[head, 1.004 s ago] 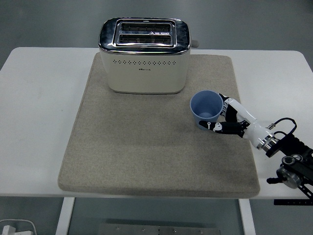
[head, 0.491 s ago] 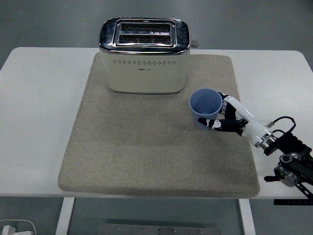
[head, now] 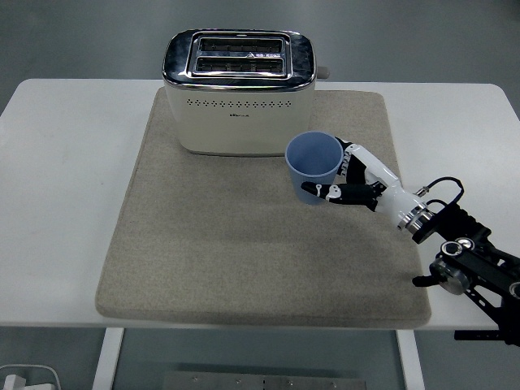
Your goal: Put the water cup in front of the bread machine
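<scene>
A blue water cup (head: 314,166) stands upright, mouth up, over the grey mat (head: 203,244), just in front of the bread machine's right corner. My right hand (head: 348,179) is wrapped around the cup's right side, its thumb across the front near the base. Whether the cup touches the mat I cannot tell. The cream and chrome bread machine (head: 239,92) sits at the mat's far edge with two empty slots on top. The left arm does not show.
The mat covers the middle of the white table (head: 65,195). My right forearm (head: 463,264) with its cables comes in over the table's near right corner. A white object lies on the floor at the lower left (head: 24,378).
My right hand has carried the cup to the left and a little farther from me, from the mat's right side toward the bread machine's front right corner.
</scene>
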`<state>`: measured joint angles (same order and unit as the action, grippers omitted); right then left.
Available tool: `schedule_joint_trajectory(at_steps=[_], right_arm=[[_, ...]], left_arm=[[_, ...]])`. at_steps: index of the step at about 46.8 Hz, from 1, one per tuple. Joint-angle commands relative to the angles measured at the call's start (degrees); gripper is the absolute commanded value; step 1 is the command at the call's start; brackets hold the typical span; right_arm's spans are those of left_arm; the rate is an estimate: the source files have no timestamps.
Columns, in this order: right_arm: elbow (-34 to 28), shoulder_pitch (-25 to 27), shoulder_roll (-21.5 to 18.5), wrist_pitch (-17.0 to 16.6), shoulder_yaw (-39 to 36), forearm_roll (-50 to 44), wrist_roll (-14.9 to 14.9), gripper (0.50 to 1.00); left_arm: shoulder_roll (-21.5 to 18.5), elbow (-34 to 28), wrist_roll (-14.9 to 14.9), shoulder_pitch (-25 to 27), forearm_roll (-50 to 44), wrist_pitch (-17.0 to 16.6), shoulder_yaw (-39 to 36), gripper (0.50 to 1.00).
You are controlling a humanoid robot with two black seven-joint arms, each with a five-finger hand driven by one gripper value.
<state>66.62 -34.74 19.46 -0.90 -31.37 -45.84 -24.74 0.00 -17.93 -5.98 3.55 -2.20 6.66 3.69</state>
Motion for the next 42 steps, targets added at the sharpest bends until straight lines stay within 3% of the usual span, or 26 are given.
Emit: schedule_joint_trajectory(at_steps=[1, 17, 42], right_arm=[[0.0, -1.1, -0.3, 0.5, 1.3, 0.1, 0.7, 0.697], [-0.2, -4.9, -6.1, 3.4, 5.1, 0.1, 1.5, 0.711], [-4.9, -9.1, -14.5, 4.8, 8.6, 0.6, 2.3, 0.721]], left_arm=[[0.0, 0.0, 0.0, 0.0, 0.0, 0.0, 0.0, 1.0], [0.0, -0.5, 0.0, 0.0, 0.0, 0.0, 0.0, 1.0], [0.0, -0.7, 0.0, 0.0, -0.1, 0.0, 0.0, 1.0]])
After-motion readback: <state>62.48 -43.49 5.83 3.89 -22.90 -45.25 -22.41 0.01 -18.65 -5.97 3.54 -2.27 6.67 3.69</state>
